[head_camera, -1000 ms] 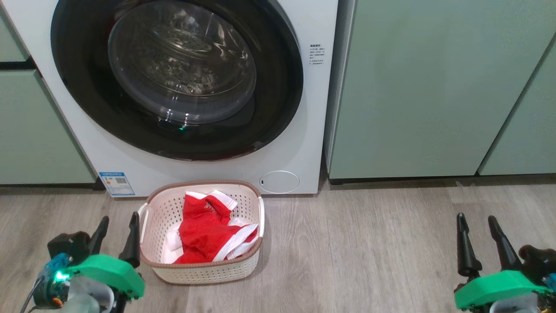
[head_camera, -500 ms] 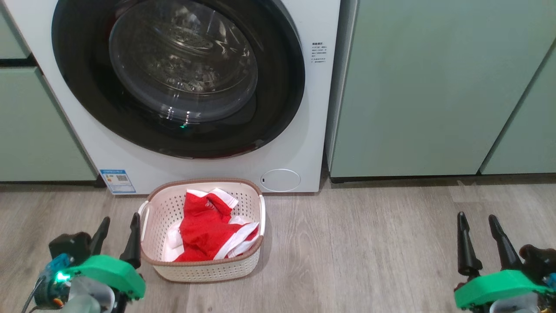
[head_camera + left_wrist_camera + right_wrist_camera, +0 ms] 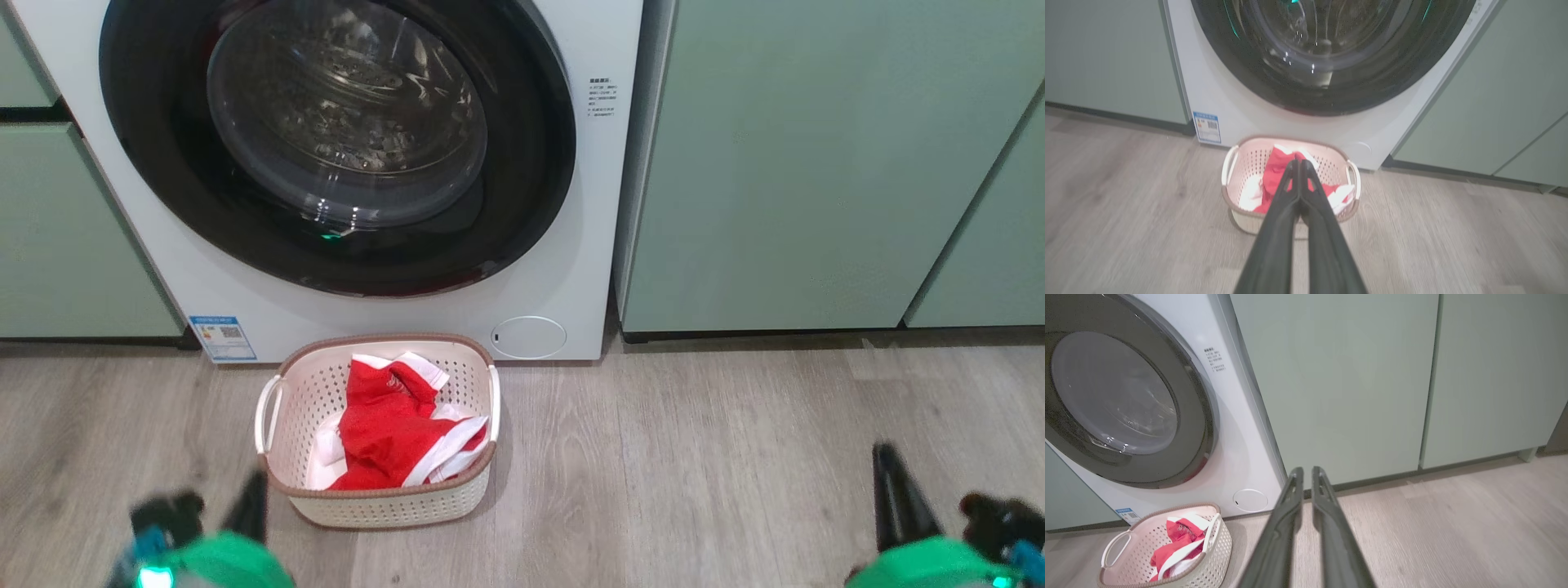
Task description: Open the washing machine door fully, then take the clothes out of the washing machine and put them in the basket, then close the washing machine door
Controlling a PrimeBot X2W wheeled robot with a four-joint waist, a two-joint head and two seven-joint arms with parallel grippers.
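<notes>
1. Head view: the white front-loading washing machine [image 3: 592, 245] stands between pale green cabinet doors [image 3: 816, 163]. Its large round door [image 3: 343, 139], with a glossy black rim and bulging clear glass, sits closed against the front. A small cream perforated plastic basket [image 3: 380, 337] with a brown rim rests on the grey wood-look floor [image 3: 694, 474], just in front of the machine and below the door. Bright red clothes [image 3: 384, 429] with white trim lie bunched inside the basket.
2. Left wrist view: the left gripper [image 3: 1298, 163] has its 2 long dark fingers pressed together at the tips, with nothing held. They point toward the basket, and in the picture the tips overlap the red fabric.
3. Right wrist view: the right gripper [image 3: 1306, 473] has its 2 fingers nearly together, with a slim gap and nothing between them. It points at the foot of the cabinet doors beside the machine. The basket sits well apart at the lower left.
</notes>
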